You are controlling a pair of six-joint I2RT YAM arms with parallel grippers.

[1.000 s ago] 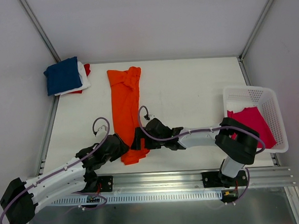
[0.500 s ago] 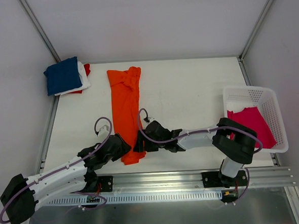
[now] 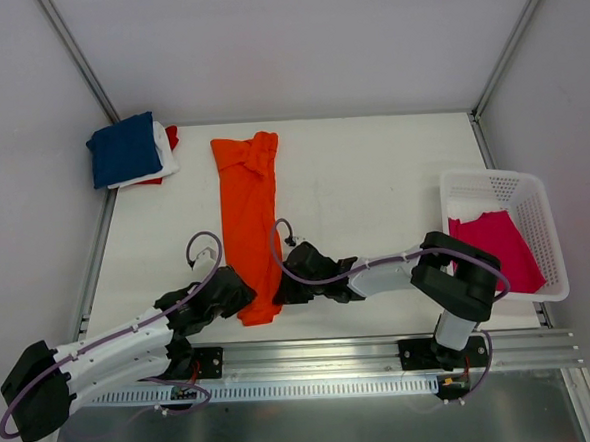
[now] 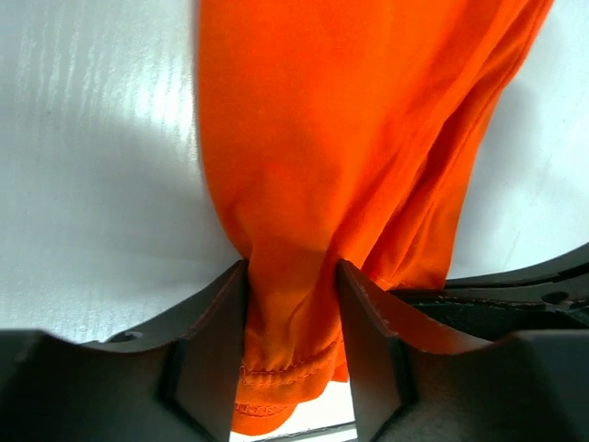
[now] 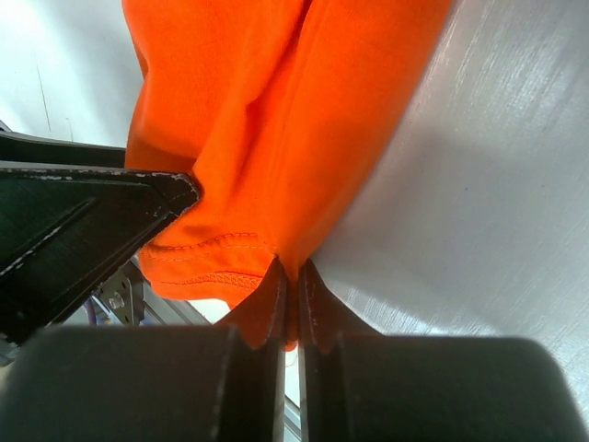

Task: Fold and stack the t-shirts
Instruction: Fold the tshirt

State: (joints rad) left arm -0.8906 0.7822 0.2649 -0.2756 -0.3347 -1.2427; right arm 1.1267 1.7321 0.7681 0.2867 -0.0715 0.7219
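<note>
Orange t-shirt (image 3: 247,224) | left end effector (image 4: 290,304) closing on hem | right end effector (image 5: 293,290) grasping hem | both low, converging

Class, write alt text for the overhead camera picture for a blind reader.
Of two robot arms, the right pinches and the left closes on the near end of a long orange t-shirt on a white table, left end effector and right end effector at its corners. Folded shirts sit far left; a basket at right holds a pink shirt.
</note>
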